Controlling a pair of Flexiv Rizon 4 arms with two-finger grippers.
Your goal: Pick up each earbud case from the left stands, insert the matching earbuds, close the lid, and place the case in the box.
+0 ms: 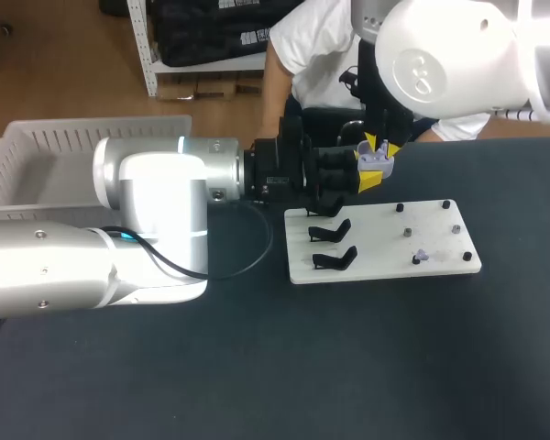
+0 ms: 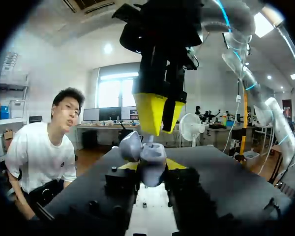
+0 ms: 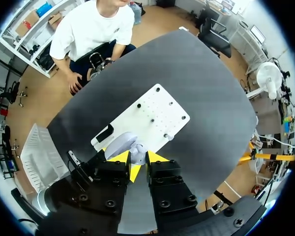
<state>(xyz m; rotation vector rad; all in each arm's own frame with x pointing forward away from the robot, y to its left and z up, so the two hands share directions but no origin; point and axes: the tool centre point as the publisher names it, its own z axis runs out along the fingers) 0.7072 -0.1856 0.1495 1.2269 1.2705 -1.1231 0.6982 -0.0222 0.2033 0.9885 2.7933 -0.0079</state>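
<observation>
The left gripper [image 1: 370,180] sits just above the middle of the head frame, having come in from the left edge. Its jaws are clenched on the lavender earbud case [image 1: 377,164], one yellow tip on each side. In the left wrist view the earbud case [image 2: 153,158] stands between those tips with its lid [image 2: 130,145] swung open to one side.

The right gripper [image 1: 378,147] comes down from the upper right corner and hangs right over the open case, its yellow tips almost touching it (whether its jaws are clenched or released cannot be told). From the right wrist view the case [image 3: 137,154] lies just ahead of that gripper [image 3: 137,160].

Below the case, a white board [image 1: 385,266] lies on the dark counter [image 1: 257,367]. It has black stands [image 1: 330,231] on its left part and small pegs [image 1: 408,232] on its right. A lavender earbud [image 1: 422,256] rests near the board's lower right corner. The pale box [image 1: 37,147] sits at the upper left of the frame, well apart from the board.
</observation>
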